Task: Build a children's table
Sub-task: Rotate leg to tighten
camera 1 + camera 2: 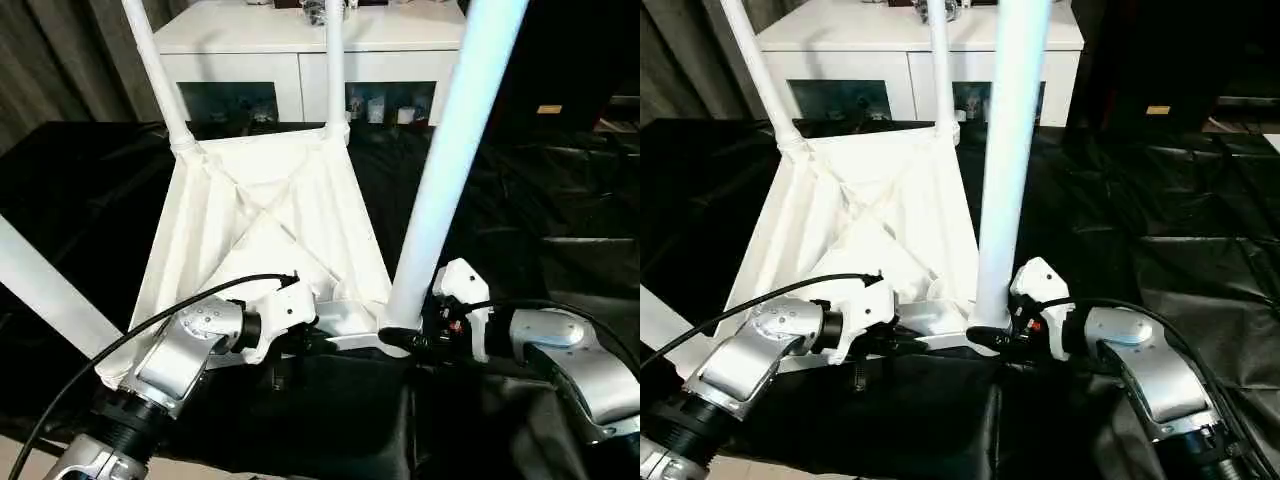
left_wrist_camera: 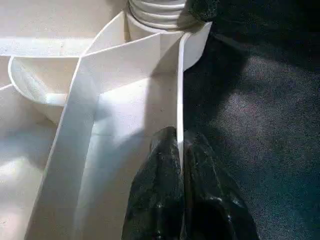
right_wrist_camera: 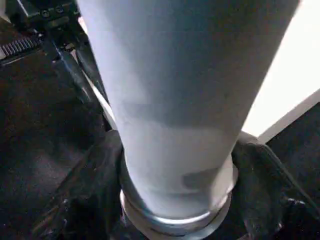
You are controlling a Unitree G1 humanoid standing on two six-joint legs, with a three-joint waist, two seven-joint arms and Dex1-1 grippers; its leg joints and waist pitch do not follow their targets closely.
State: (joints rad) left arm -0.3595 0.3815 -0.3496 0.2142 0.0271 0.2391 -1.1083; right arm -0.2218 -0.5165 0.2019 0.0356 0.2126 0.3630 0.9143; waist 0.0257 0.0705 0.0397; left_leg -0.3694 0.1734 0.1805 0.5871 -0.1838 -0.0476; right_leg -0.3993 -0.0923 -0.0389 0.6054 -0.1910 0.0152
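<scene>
The white plastic ribbed tabletop lay underside-up on the black-draped bench; its near rim was pinched by the left gripper, and a long tapered white tube leg was clasped at its base by the right gripper.

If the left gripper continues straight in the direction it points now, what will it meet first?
Likely the corner socket holding the near-right leg. The left gripper, shut on the tabletop's rim wall, points along that wall toward it.

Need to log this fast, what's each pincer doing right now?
Left pincer: shut on the white plastic ribbed tabletop edge wall.
Right pincer: shut around the base of the long white tube leg.
</scene>
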